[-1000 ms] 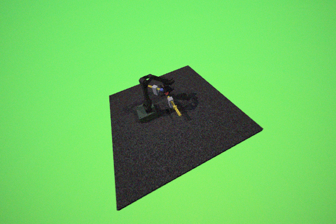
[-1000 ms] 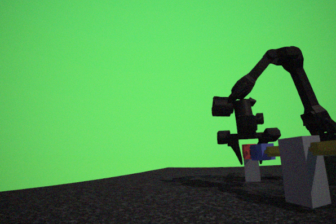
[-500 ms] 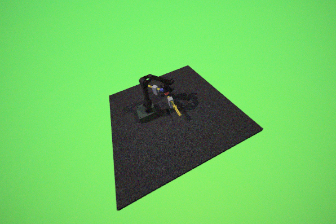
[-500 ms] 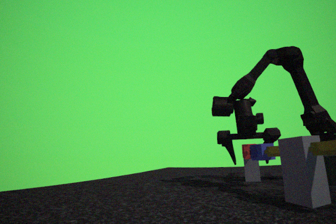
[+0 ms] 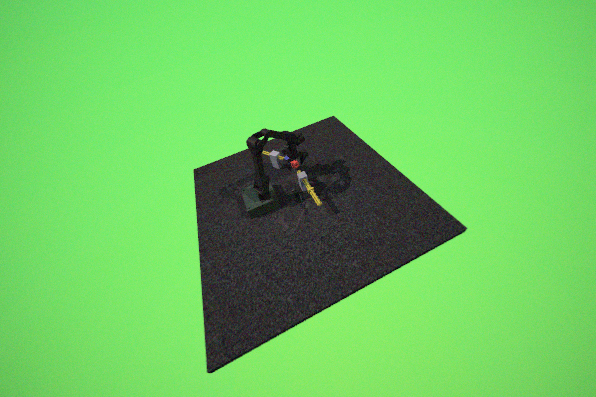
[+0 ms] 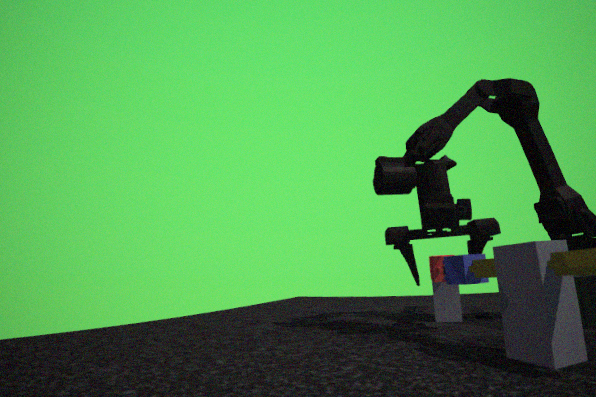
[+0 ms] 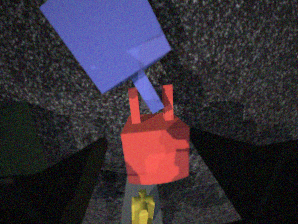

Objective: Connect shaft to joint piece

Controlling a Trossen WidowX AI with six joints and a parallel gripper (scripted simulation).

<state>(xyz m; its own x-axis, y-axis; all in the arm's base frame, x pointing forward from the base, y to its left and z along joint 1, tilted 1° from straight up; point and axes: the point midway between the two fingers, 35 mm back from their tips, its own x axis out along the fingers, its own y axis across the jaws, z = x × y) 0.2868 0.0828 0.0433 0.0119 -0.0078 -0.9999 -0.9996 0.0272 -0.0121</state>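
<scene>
The red joint piece (image 5: pixel 295 164) (image 6: pixel 437 269) (image 7: pixel 156 152) has two prongs around the tongue of the blue piece (image 5: pixel 286 158) (image 6: pixel 457 270) (image 7: pixel 102 42) on the fixed yellow shaft (image 6: pixel 484 268). That shaft runs through the fixed grey block (image 5: pixel 274 158) (image 6: pixel 522 299). The second yellow shaft (image 5: pixel 313 194) (image 7: pixel 143 212) lies in the other grey block (image 5: pixel 302 180) (image 6: pixel 447 303); its end shows just beyond the red piece in the wrist view. Whether they touch is unclear. My gripper (image 6: pixel 446 271) (image 7: pixel 148 136) is open, its fingers apart on either side of the red piece. One fingertip is hidden in the exterior view.
The arm's dark green base (image 5: pixel 260 200) stands left of the two blocks on the dark table top (image 5: pixel 320 259). The fixed grey block and its shaft stand on the base side, near the gripper. The second shaft sticks out towards the table's front in the top view.
</scene>
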